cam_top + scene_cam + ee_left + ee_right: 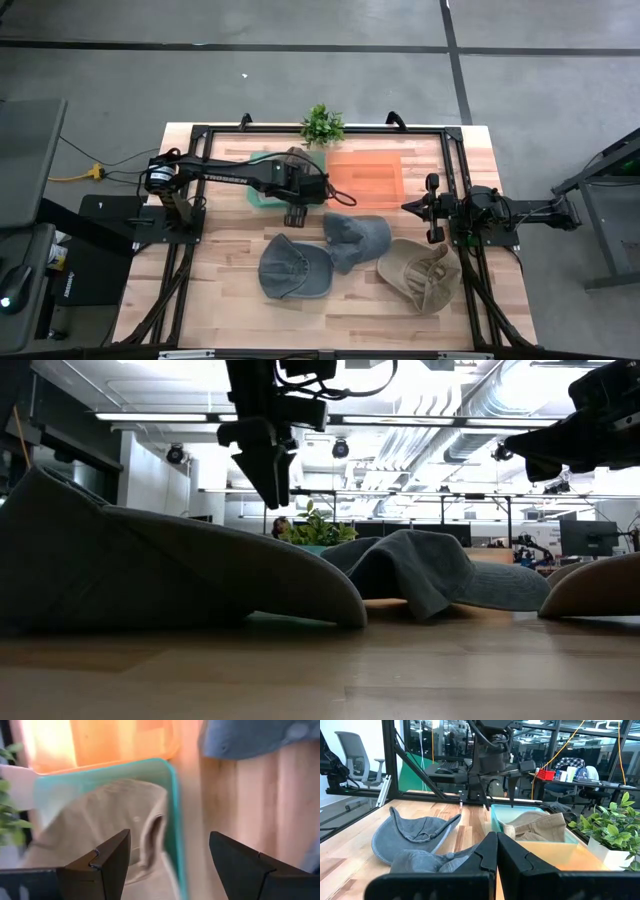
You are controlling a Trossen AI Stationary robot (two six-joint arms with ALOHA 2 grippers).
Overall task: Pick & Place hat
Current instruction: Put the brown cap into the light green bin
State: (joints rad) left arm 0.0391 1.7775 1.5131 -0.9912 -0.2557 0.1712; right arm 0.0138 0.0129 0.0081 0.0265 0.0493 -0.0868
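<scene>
A tan hat (291, 163) lies crumpled inside a teal bin (262, 196); in the left wrist view the hat (100, 825) fills the bin (172, 800). My left gripper (170, 855) is open and hovers over the bin's near rim, touching nothing; the low view shows it (270, 465) well above the table. Three more hats rest on the table: a grey-blue one (293, 268), a blue-grey one (355, 238) and a tan one (420, 272). My right gripper (496, 851) is shut and waits at the table's right side (432, 208).
An orange bin (365, 176) stands next to the teal bin on its right. A small potted plant (322, 125) sits at the far edge. A black frame (455, 150) runs round the table. Bare wood (360, 310) shows along the near edge.
</scene>
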